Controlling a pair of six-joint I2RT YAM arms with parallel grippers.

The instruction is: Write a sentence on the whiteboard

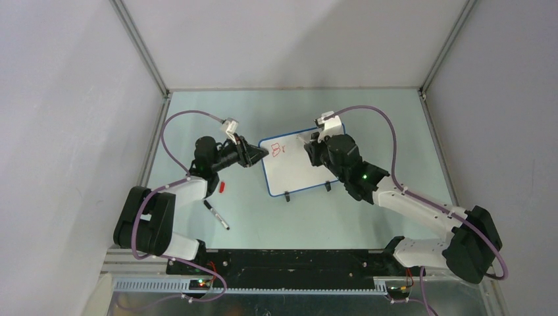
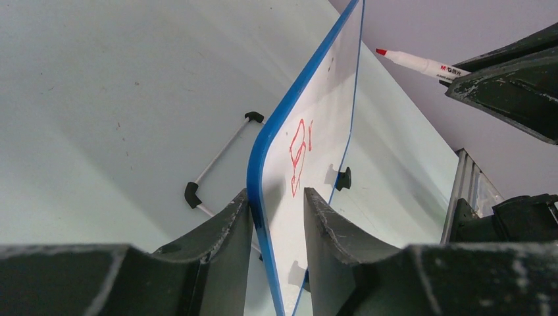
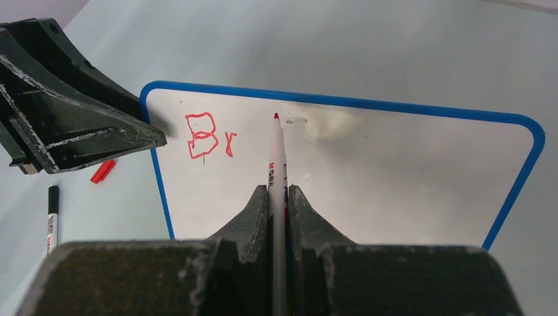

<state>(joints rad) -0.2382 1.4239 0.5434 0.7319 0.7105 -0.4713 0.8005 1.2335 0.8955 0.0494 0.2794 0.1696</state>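
Whiteboard (image 3: 368, 171): glossy white face carrying soft reflections, with a smooth blue plastic-looking rim. Right end effector (image 3: 278, 192) fingers (image 3: 253, 217): matt black, rough, scuffed pale along the edges; marker (image 3: 278, 151) barrel smooth white plastic. Surface (image 3: 395, 52): pale, matt, smooth finish.

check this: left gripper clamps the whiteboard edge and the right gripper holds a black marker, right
No. The right gripper holds a red-tipped marker, as the right wrist view shows. The left gripper does clamp the whiteboard edge.
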